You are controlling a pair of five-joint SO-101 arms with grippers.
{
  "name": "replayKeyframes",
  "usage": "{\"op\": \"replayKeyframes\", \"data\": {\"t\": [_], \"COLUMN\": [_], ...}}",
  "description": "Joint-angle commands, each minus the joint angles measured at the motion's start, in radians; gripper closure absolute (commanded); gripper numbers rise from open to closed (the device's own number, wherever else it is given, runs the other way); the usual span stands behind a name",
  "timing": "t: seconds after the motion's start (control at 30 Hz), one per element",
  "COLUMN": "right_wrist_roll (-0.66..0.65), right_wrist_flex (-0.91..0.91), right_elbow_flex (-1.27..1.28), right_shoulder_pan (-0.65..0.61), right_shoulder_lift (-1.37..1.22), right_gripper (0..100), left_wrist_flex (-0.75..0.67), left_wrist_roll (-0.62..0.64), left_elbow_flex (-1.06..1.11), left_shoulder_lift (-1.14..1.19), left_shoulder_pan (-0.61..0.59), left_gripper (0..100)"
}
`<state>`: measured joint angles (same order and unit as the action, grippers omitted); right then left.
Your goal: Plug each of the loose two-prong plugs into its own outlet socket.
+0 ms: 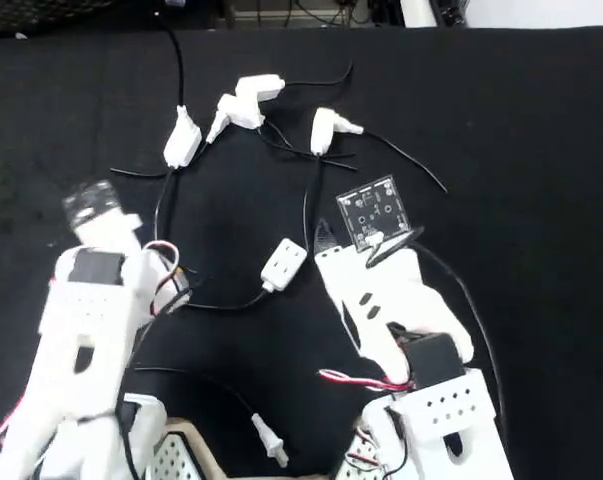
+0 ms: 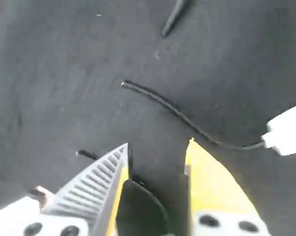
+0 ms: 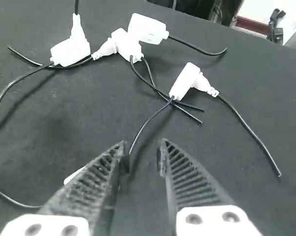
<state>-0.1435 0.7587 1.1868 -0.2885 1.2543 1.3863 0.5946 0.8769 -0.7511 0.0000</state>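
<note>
Several white plugs and sockets with black cables lie on the black table. A socket block sits mid-table, and a loose two-prong plug lies near the front edge. At the back are a white piece, a joined pair and an angled plug. My right gripper is open just right of the socket block, a thin cable running toward its tips. My left gripper is open over bare cloth, near a cable end.
A small black square board sits on the right arm above its gripper. A white piece lies at the edge of the left wrist view. Loose cables cross the table's middle. Perforated white arm bases stand at the front edge.
</note>
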Motion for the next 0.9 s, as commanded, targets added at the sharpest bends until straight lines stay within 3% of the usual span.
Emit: {"op": "replayKeyframes", "data": {"t": [0.0,0.27,0.43,0.63,0.87], "right_wrist_roll": [0.006,0.008,0.077,0.031,0.015], "right_wrist_flex": [-0.021,-0.020,-0.005,0.115,0.173], "right_elbow_flex": [-0.005,-0.005,-0.010,-0.064,-0.209], "right_shoulder_pan": [0.017,0.017,0.014,-0.178,-0.313], "right_shoulder_lift": [0.008,0.007,0.005,-0.041,-0.366], "right_gripper": [89.0,89.0,89.0,88.9,88.9], "left_wrist_flex": [0.054,-0.141,-0.147,-0.147,-0.150], "left_wrist_roll": [0.265,0.339,0.356,0.358,0.354], "left_elbow_flex": [0.038,0.404,0.464,0.305,0.077], "left_shoulder_lift": [-0.230,-0.574,-0.700,-0.710,-0.572], "left_shoulder_pan": [-0.008,0.122,0.097,-0.148,-0.510], "left_gripper": [81,81,81,80,80]}}
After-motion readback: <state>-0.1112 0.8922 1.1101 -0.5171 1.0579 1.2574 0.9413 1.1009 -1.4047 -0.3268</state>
